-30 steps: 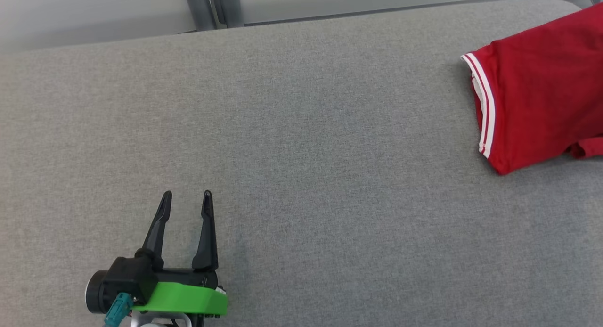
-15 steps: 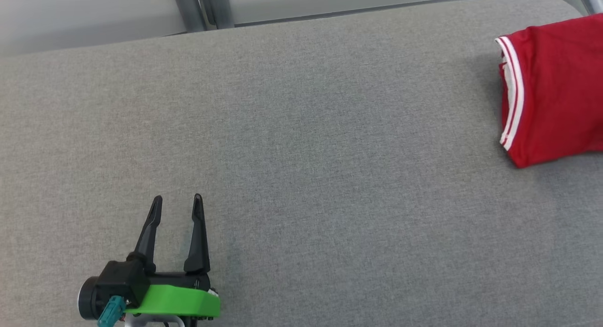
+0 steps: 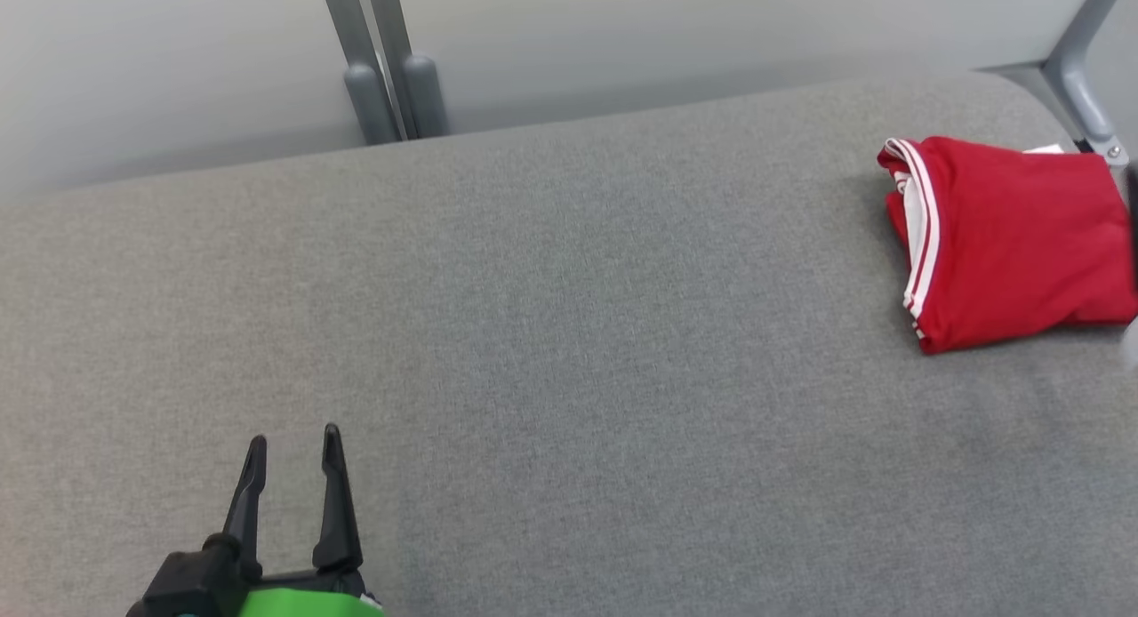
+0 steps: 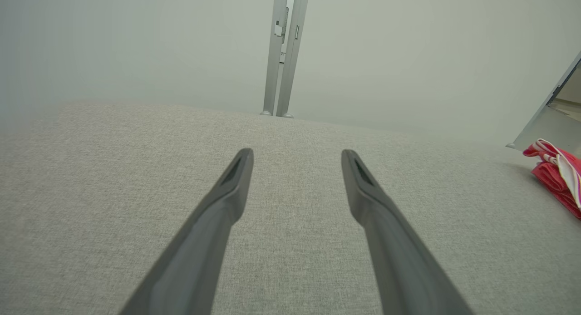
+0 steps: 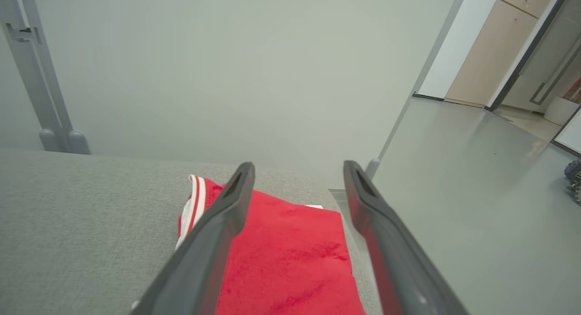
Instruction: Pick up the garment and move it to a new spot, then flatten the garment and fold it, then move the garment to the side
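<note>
Folded garment point(image 3: 1013, 244) parked far right on the counter point(image 3: 569, 332), clearing the middle; my right claw point(image 5: 298, 166) hangs spread apart above it, left claw point(image 3: 294, 435) apart too.

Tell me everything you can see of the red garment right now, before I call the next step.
The red garment looks like soft knit, folded into a compact rectangle, with white-striped trim along its left edge and a small white tab at its far edge. It lies flat near the far right corner of the grey fabric table. The right gripper hangs open over it, gripping none of the cloth.
</note>
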### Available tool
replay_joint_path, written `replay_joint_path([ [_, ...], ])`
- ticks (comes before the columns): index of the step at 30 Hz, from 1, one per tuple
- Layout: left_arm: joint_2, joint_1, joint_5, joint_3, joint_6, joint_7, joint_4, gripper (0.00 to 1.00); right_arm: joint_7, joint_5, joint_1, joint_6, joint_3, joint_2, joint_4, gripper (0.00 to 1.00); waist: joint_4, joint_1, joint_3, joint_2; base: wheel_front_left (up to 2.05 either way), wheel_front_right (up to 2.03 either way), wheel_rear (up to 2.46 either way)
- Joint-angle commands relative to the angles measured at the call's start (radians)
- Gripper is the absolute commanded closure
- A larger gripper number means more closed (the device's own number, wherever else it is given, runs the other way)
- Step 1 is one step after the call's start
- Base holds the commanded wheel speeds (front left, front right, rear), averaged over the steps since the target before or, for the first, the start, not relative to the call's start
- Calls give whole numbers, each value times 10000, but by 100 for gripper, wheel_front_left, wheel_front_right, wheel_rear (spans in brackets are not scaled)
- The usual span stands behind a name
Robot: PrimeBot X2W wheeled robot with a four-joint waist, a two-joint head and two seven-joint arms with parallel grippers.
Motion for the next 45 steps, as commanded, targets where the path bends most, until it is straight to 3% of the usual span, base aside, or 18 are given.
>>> replay_joint_path([
  [1,29,244,32,103,103,-26,40,0,-74,-236,725,-3,-251,380,-314,0,70,0,-669,-1,0,0,0],
  [5,30,600,-144,276,94,-26,343,0,-89,-1134,2630,-6,-1409,1462,-1781,0,202,0,-1160,-1,0,0,0],
  [8,29,743,-95,428,-44,-26,615,0,-88,-1876,4028,-2,-2193,2630,-2841,0,287,0,-1374,-1,0,0,0],
  [14,29,788,-60,798,-322,-26,1227,0,-89,-3093,5646,-5,-2635,4314,-3952,0,306,0,-1639,-1,0,0,0],
  [18,30,639,-47,962,-448,-26,1436,0,-90,-3492,6096,-3,-2402,4869,-4236,0,337,0,-1680,-1,0,0,0],
  [28,30,342,-171,893,-616,-26,1890,0,-91,-3594,6110,-5,-2218,5023,-4366,0,586,0,-1722,-1,0,0,0],
  [29,-4,476,-177,879,-569,6,1899,100,-66,-3547,6108,2,-2206,5024,-4328,100,567,0,-1723,-1,0,0,0],
  [33,-46,593,-274,889,-565,102,2231,100,-15,-3435,6149,2,-2185,5157,-3999,100,572,0,-1719,-1,0,0,0],
  [45,-34,106,-2373,1094,-707,702,2229,100,602,-1038,5786,1,-2365,5312,-3924,100,581,0,-1658,-1,0,0,0],
])
